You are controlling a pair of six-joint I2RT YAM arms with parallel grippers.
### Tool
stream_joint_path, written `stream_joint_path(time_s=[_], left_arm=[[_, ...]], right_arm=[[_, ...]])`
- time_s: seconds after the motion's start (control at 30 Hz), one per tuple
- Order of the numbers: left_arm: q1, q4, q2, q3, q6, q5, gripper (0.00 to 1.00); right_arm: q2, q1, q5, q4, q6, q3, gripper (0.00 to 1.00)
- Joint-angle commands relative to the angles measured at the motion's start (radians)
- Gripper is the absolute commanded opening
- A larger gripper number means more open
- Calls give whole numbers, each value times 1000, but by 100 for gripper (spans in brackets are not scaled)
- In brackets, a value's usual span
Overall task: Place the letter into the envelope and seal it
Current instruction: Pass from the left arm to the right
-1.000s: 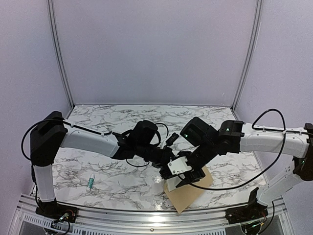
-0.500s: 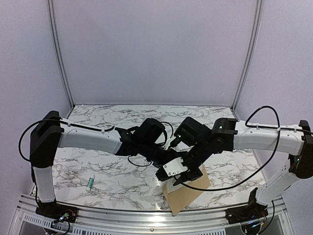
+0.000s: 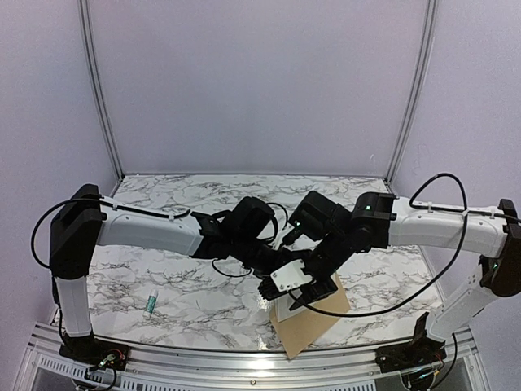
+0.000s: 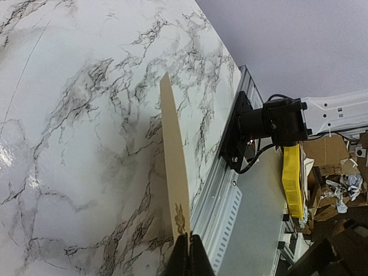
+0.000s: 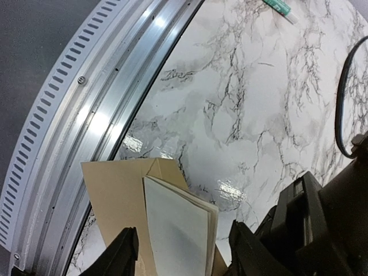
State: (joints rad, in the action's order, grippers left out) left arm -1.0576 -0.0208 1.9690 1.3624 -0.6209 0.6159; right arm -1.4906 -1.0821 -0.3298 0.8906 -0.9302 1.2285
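Mid-insertion, seemingly: pinching the envelope in the clenched left gripper (image 4: 187,257), the letter partly in it, at the near edge of the table (image 3: 163,277). Straddling both with the spread right gripper (image 5: 184,244). Next, probably: steer the sheet inside.

The table (image 5: 276,86) is gleaming: a glossy, marble-patterned top catching bright glints. The envelope (image 5: 112,195) is looking matt and brown, plain kraft paper, while the letter (image 5: 175,230) is showing smooth cream paper. The rail (image 5: 86,98) is shining as bare, slotted metal, and the arm shells (image 3: 146,232) are looking like smooth white plastic.
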Motion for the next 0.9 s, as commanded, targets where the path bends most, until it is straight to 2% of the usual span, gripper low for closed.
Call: stream_joint_path(time_s=[0.0, 0.47, 0.6, 0.73, 0.87], left_arm=[[-5, 19, -23, 31, -1, 4, 0], [-11, 53, -24, 30, -4, 3, 0], [-11, 58, -26, 30, 6, -9, 0], [-2, 86, -42, 17, 81, -25, 0], [5, 94, -96, -26, 243, -37, 0]], right_arm=[[-8, -22, 23, -33, 1, 45, 53], [-72, -29, 40, -37, -6, 49, 54], [-69, -40, 39, -35, 6, 54, 58], [-3, -48, -11, 12, 30, 88, 56], [96, -2, -49, 81, 48, 95, 53]])
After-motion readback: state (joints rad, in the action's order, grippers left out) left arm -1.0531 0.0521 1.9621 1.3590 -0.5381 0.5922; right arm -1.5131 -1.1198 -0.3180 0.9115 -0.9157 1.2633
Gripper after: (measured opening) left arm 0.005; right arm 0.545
